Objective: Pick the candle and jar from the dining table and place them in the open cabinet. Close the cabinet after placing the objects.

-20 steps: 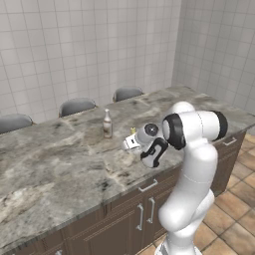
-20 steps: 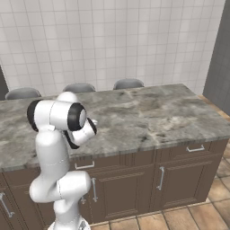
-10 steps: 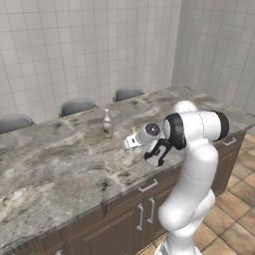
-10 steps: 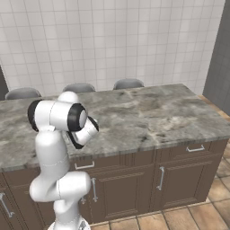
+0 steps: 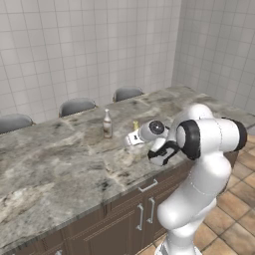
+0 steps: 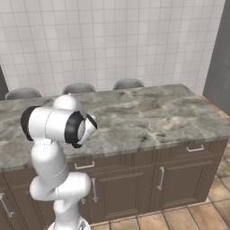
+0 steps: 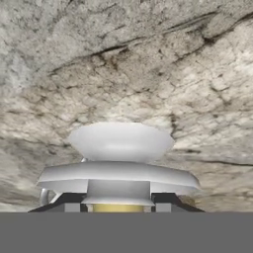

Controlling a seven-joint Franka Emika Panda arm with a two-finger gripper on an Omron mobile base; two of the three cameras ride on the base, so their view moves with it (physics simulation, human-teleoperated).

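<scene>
End effector (image 7: 117,200) fingers pinching candle (image 7: 118,163) at yellow stem, above dining table (image 7: 148,74).

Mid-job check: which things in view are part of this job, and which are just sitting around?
Job:
candle, shut in the gripper
dining table

Bystanders:
glass bottle standing on the table
three chairs behind it
</scene>
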